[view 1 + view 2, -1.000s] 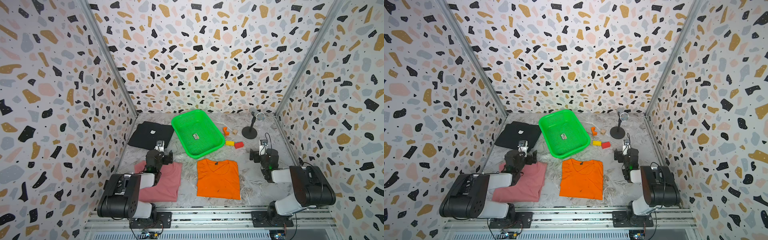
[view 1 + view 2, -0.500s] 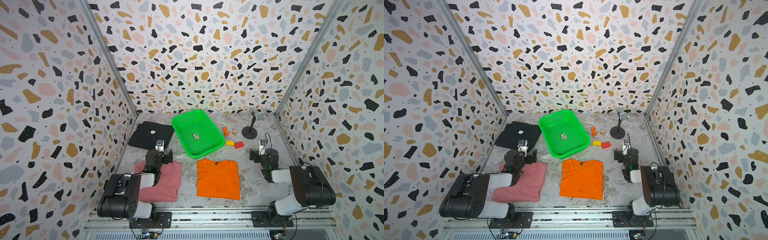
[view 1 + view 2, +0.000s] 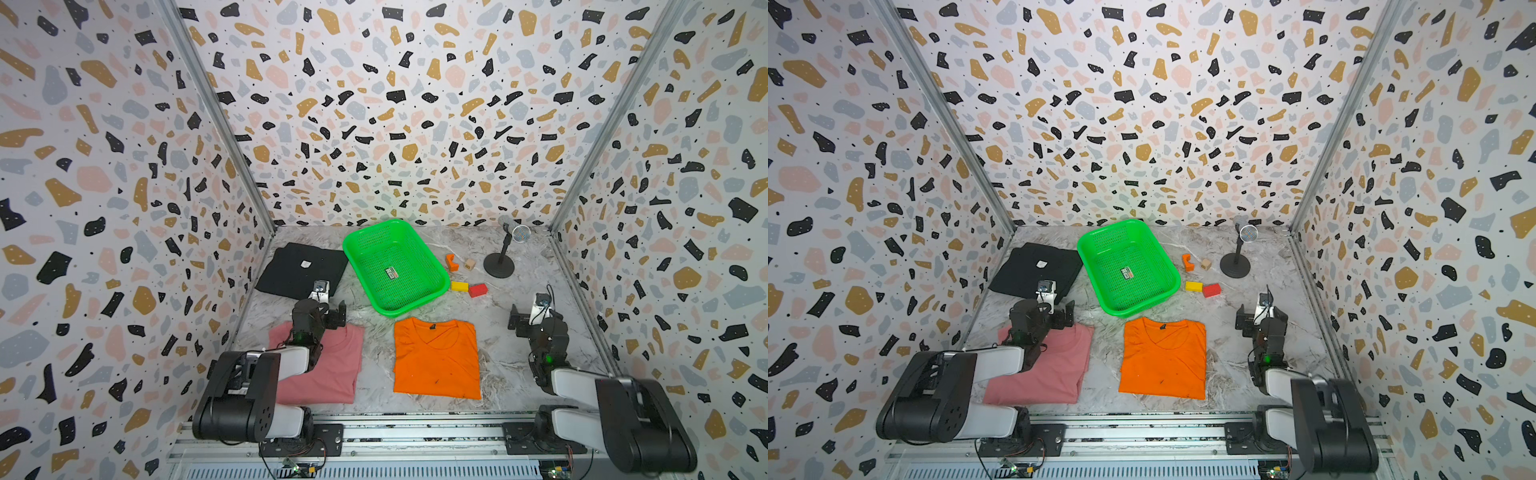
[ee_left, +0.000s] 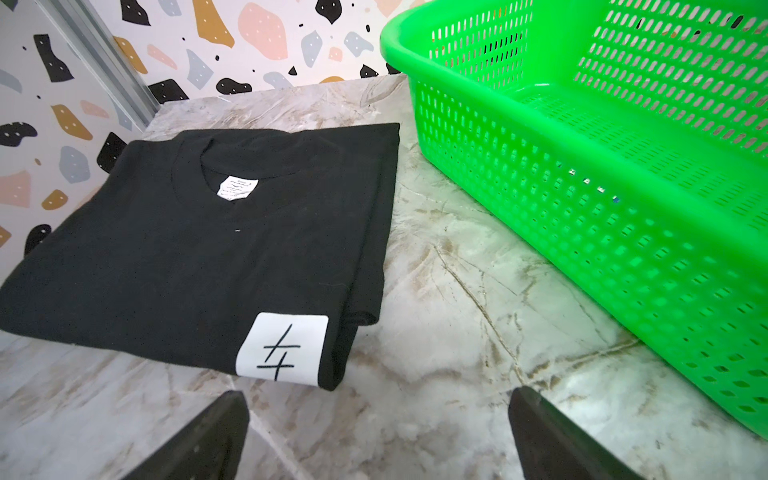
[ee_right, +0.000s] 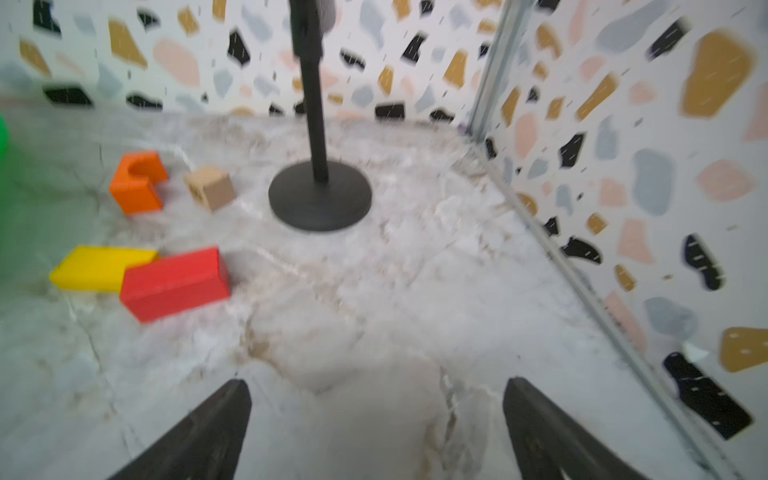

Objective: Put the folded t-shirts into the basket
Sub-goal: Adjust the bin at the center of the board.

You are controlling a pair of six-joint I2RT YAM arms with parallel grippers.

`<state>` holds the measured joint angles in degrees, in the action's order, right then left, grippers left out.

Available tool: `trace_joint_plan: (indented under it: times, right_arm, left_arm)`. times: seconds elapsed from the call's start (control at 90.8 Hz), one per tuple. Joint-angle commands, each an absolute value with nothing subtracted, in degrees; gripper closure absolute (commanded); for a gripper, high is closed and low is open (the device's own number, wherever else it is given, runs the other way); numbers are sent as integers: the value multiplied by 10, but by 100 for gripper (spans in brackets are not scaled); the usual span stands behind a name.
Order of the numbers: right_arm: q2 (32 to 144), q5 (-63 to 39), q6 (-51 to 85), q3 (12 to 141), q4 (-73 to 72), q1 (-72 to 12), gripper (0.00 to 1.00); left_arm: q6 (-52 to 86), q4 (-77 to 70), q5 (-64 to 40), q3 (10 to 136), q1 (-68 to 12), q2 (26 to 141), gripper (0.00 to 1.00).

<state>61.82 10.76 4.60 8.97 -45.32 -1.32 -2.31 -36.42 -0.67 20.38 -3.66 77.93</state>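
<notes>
1. We locate the bright green perforated plastic basket (image 3: 365, 245) rear centre.
2. Left of it, we find the black folded cloth t-shirt (image 3: 291, 270).
3. Before it lies the orange folded V-neck t-shirt (image 3: 436, 357); leftward, apart, the pink folded t-shirt (image 3: 332, 365).

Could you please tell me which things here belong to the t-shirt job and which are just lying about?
Job: folded bright orange V-neck t-shirt; folded dusty pink t-shirt; folded black t-shirt; bright green perforated plastic basket.
Lying about: orange notched block; small wooden cube; yellow block; red block; black microphone stand.
</notes>
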Motion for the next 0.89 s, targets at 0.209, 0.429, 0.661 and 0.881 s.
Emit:
trace_joint_plan:
  times: [0.209,0.429,0.661,0.881]
  right_arm:
    - [484,201,396,363,178,-16,0]
    - [480,128,489,384,226,-11,0]
    - [558,28,482,442,349,-77,0]
    - [639,1,367,492,356,-238,6]
  left_arm:
    - [-128,42,-167,420,-25,695,0]
    - [-234,352,-332,587,-25,719,0]
    - [-209,427,-362,684,-25,752,0]
    - [-156,434,-364,728,-25,812,0]
